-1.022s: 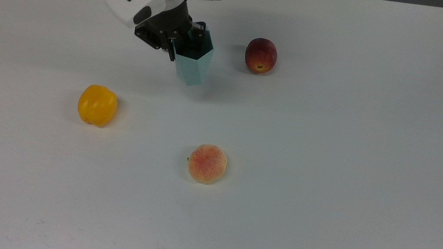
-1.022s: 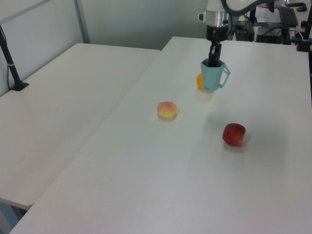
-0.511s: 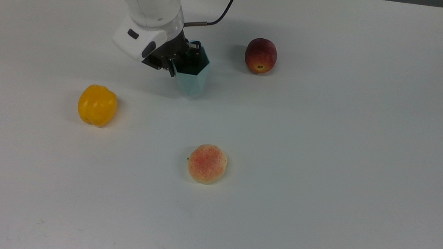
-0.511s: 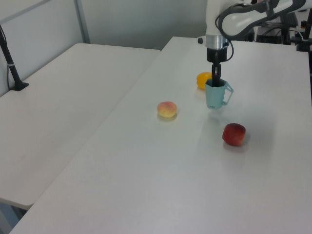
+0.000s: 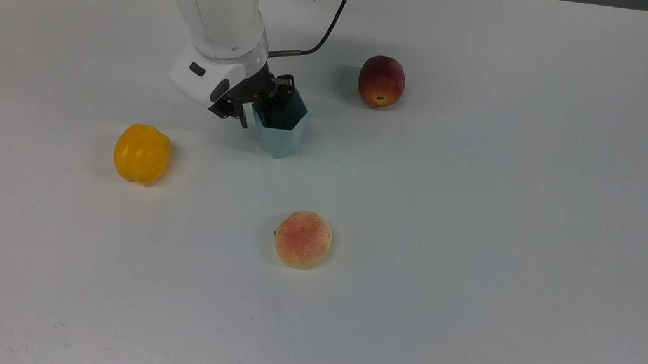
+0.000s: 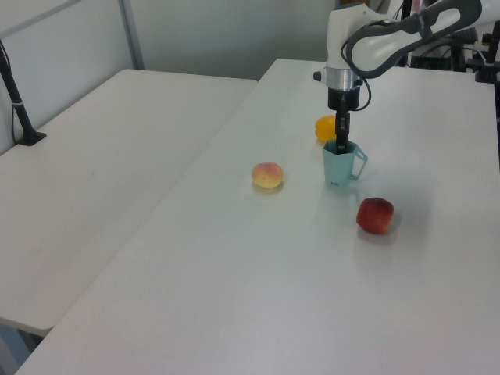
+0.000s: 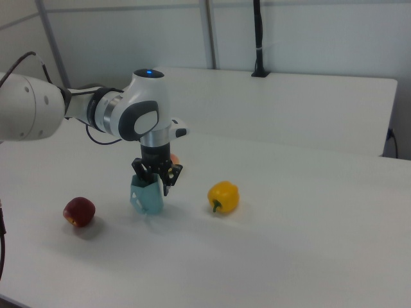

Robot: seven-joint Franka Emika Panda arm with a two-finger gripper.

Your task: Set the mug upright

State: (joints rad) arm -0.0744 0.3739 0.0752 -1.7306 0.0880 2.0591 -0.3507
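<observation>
Since a second ago the arm has carried the mug [image 5: 282,129] down and nearer the peach; it now appears to rest upright on the white table [image 5: 483,231], opening upward.

Top view: the gripper [image 5: 263,102] is opening at the mug's rim wall, one finger inside the mug, one outside. A red apple [image 5: 381,81] sits beyond the mug, a yellow pepper [image 5: 142,153] to the mug's left, a peach [image 5: 303,239] in front of it.

Left view: the mug [image 6: 338,163] stands with its handle toward the apple [image 6: 375,216], gripper [image 6: 341,145] straight above, likely so it sets down level.

Right view: the jaws are opening at the mug [image 7: 147,196] rim, letting go of it.
</observation>
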